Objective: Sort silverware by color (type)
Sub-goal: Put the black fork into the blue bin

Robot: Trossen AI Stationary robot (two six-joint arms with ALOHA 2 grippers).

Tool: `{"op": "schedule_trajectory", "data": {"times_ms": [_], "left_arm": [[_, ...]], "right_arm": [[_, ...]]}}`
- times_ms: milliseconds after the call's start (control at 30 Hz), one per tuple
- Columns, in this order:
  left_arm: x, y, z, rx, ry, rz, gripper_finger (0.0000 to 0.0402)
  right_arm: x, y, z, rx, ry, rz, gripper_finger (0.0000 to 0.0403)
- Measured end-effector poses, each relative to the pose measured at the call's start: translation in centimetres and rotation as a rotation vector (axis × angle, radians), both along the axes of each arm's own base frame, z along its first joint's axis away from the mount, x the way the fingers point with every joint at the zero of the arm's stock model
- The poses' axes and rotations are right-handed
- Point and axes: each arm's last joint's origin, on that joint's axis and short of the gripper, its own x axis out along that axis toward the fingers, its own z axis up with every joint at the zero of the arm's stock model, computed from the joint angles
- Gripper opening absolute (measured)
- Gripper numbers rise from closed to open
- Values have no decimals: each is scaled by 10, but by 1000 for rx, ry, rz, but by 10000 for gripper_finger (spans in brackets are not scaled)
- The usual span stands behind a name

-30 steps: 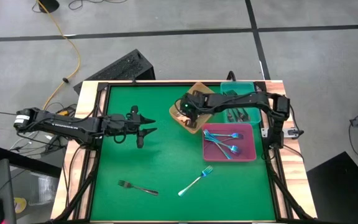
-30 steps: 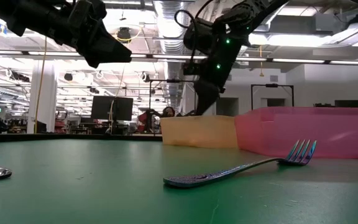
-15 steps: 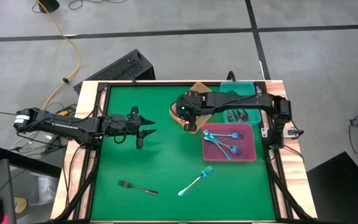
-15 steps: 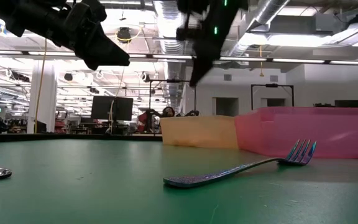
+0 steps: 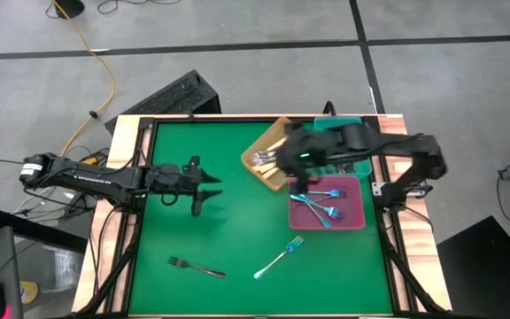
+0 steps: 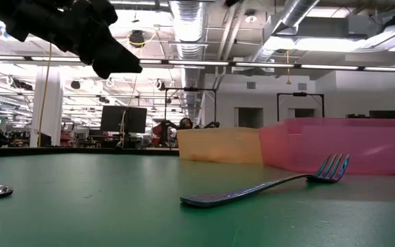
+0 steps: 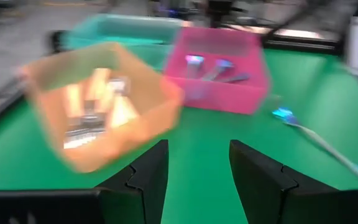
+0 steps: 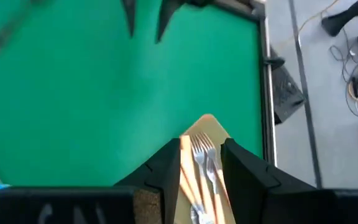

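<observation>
Left gripper (image 5: pixel 204 188) hovers at nine o'clock, jaws spread, empty. All-black fork (image 5: pixel 196 266) lies at seven o'clock, iridescent blue-teal fork (image 5: pixel 279 257) at five. Cream-handled forks (image 5: pixel 264 158) sit in the orange rectangular tray (image 5: pixel 260 151) at one o'clock; right gripper (image 5: pixel 292 159) hangs beside them, fingers apart, nothing pinched.

A glossy iridescent blue metal fork (image 6: pixel 266 185) lies on matt green felt-like table cover (image 6: pixel 115 199) beside translucent plastic trays (image 6: pixel 362 144).

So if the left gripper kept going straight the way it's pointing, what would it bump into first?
Probably the orange tray holding cream-handled forks. The left gripper points across the green table toward it, though depth is hard to judge.
</observation>
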Motion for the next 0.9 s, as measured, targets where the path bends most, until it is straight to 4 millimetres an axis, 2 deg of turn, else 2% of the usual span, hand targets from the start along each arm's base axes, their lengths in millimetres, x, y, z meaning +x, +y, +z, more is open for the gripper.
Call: {"op": "schedule_trajectory", "data": {"times_ms": [133,333,467,633,767,900], "left_arm": [[0,-12,-1,-41,13,-187,154],[-2,-32,-2,-97,21,-268,154],[-4,-48,0,-103,5,-323,154],[-7,-61,1,-110,-11,-308,154],[-10,-71,3,-148,-20,-344,154],[-13,-83,9,-147,-27,-402,154]], "right_arm": [[-46,12,32,74,-90,-21,136],[-104,28,55,219,-144,-60,136],[-139,41,61,259,-138,-78,136],[-177,53,67,232,-187,-93,136],[-196,65,69,228,-258,-81,136],[-207,74,56,186,-299,-91,136]]}}
